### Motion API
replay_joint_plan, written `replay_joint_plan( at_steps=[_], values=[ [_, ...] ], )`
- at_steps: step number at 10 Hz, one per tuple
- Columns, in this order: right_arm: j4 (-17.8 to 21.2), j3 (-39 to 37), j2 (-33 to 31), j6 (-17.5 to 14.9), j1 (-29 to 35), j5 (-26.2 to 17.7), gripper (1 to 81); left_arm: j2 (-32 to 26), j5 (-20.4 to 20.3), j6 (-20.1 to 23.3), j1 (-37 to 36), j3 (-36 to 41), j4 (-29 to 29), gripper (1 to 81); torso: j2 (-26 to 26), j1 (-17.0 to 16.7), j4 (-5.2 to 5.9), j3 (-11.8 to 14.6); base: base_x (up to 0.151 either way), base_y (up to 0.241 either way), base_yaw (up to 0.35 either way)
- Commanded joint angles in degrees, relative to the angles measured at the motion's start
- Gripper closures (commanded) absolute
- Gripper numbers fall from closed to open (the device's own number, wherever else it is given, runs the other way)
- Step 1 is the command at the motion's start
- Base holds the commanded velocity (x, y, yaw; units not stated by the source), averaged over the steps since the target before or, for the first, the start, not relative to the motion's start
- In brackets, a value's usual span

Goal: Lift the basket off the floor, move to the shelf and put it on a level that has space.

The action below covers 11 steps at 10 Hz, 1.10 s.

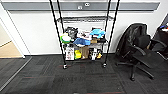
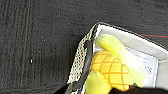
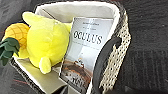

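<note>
The cream woven basket (image 3: 119, 59) shows close up in both wrist views, over the dark carpet floor (image 2: 37, 45). Its pale lining holds a yellow plush toy (image 3: 46, 41) with a pineapple part (image 2: 112, 71) and a book titled OCULUS (image 3: 83, 50). A black handle (image 2: 87, 62) runs down the basket's woven side (image 2: 78, 58) to the dark robot parts at the picture's edge. In the head view the black wire shelf (image 1: 85, 37) stands straight ahead against the wall on casters. Its upper visible level (image 1: 85, 19) is bare. The two tiers below are crowded.
A black office chair (image 1: 140, 47) with a dark jacket over its back stands right of the shelf. A doorway with a lighter floor (image 1: 8, 50) opens at the left. Open carpet (image 1: 82, 77) lies between me and the shelf.
</note>
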Motion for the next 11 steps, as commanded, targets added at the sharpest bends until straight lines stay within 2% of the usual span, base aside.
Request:
replay_joint_plan(
  at_steps=[1,3,4,5,7,9,10,11],
  values=[
    [1.2,0.4,0.7,1.7,6.6,-2.8,1.0,-1.2,3.1,0.2,-7.7,-0.2,0.3,1.0,-5.6,3.6,0.0,0.0,0.0,0.0,0.0],
    [1.2,0.1,1.1,2.0,6.7,-2.8,1.0,-1.3,3.1,0.2,-8.4,-0.2,0.3,1.0,-8.7,5.5,0.0,-0.4,0.0,0.0,0.0],
    [1.3,0.0,1.1,2.0,6.7,-2.8,1.0,-1.1,3.0,-0.3,-8.4,-0.2,0.3,1.0,-4.9,3.0,0.0,-0.4,0.0,0.0,0.0],
    [1.3,0.0,1.2,2.0,6.7,-2.7,1.0,-1.1,3.0,-0.4,-8.3,-0.2,0.2,1.0,-6.8,4.3,0.0,-4.5,0.0,0.0,0.0],
    [1.9,-0.6,1.6,2.0,6.7,-2.8,1.0,-0.4,2.3,-0.4,-7.9,-0.2,0.2,1.0,-8.0,4.9,0.0,-6.4,0.0,0.0,0.0],
    [2.0,-1.2,2.2,2.0,7.0,-2.8,1.0,1.1,1.6,0.2,-8.0,-0.6,0.4,1.0,-8.3,5.1,0.0,-9.4,0.0,0.0,0.0],
    [2.0,-1.3,2.4,2.0,7.0,-2.8,1.0,2.1,0.9,0.2,-8.3,-1.3,0.8,1.0,-8.3,5.1,0.0,-5.8,0.0,0.0,0.0],
    [2.0,-1.3,2.6,2.0,7.0,-2.7,1.0,3.7,0.2,0.2,-8.9,-3.7,1.3,1.0,-8.3,5.2,0.0,-7.6,0.0,0.0,0.0]
  ],
)
